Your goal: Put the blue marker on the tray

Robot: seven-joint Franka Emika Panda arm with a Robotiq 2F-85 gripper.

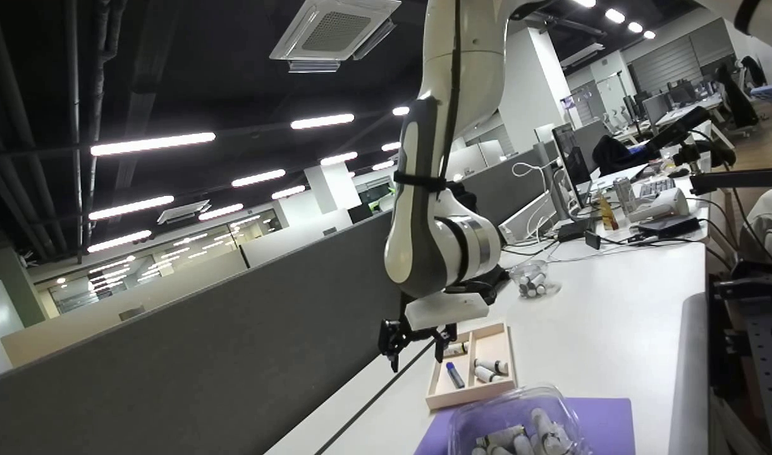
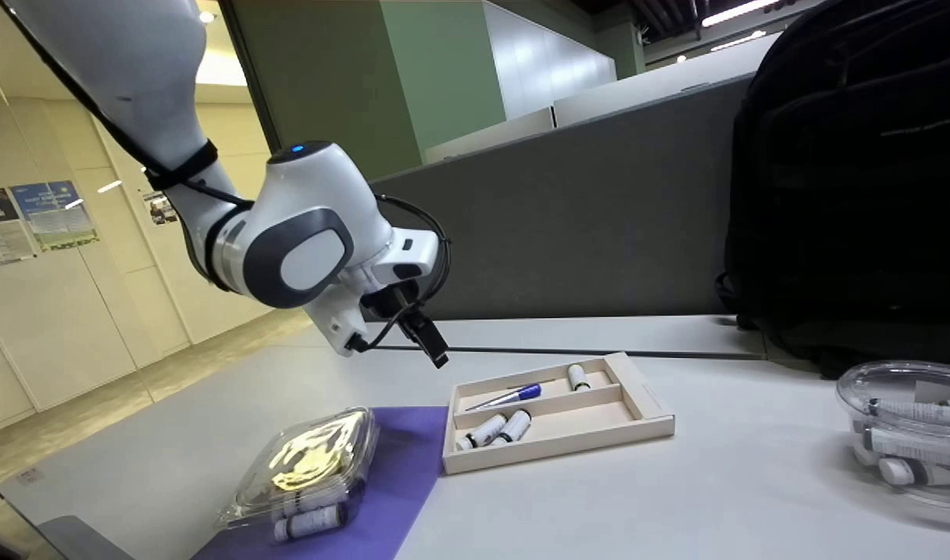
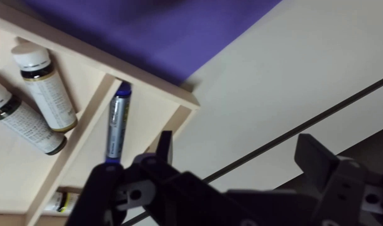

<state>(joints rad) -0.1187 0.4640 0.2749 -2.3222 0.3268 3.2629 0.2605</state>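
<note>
The light wooden tray (image 1: pixel 459 397) lies on the white table; it also shows in an exterior view (image 2: pixel 568 445) and the wrist view (image 3: pixel 94 61). The blue marker (image 1: pixel 454 375) lies inside the tray, in one long compartment beside the divider. It also shows in an exterior view (image 2: pixel 513 395) and the wrist view (image 3: pixel 117 122), where its lower end meets the dark gripper linkage. My gripper (image 1: pixel 417 364) is open and empty, above the table at the tray's edge. In the wrist view the gripper (image 3: pixel 236 136) has its fingers wide apart with only table between them.
Two white-labelled bottles (image 2: pixel 513 427) lie in the tray's adjoining compartment; another bottle (image 2: pixel 578 377) shares the marker's. A clear lidded box (image 2: pixel 311 459) of bottles sits on the purple mat (image 2: pixel 416 467). A round clear tub (image 2: pixel 910 435), black backpack (image 2: pixel 848 194) and grey partition (image 2: pixel 583 210) stand around.
</note>
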